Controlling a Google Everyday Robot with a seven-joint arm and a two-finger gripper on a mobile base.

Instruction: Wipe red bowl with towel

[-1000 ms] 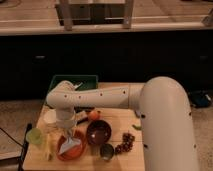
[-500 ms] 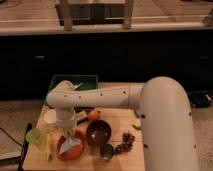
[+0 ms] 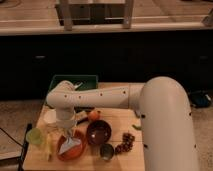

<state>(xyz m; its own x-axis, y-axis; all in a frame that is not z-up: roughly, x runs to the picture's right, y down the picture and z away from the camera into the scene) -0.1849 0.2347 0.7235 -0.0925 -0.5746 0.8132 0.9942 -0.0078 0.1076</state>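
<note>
The red bowl (image 3: 71,148) sits on the wooden bench (image 3: 125,162) in the lower left of the frame, near the front edge. It is shallow and wide, orange-red, with its rim showing as a bright arc along the front and right side. A pale, bluish-white towel (image 3: 70,145) lies bunched inside it, covering much of the bottom and rising to a peak toward the middle.

The claw (image 3: 66,134) comes straight down over the bowl's back edge from the white arm (image 3: 100,97), which reaches in from the large white body at the right of the frame. Its tip meets the top of the towel, and whether it is spread or pinching the cloth cannot be made out.

Just right of the red bowl, nearly touching it, stands a dark brown bowl (image 3: 99,131), deeper and rounder. In front of that is a small metal cup (image 3: 106,151), and to its right a cluster of dark grapes (image 3: 126,143). An orange fruit (image 3: 93,115) lies behind the brown bowl. At the bench's left edge stands a light green cup (image 3: 34,135), with a yellowish object beside it that is too unclear to name. A green tray (image 3: 85,81) rests at the back of the bench, behind the arm.
</note>
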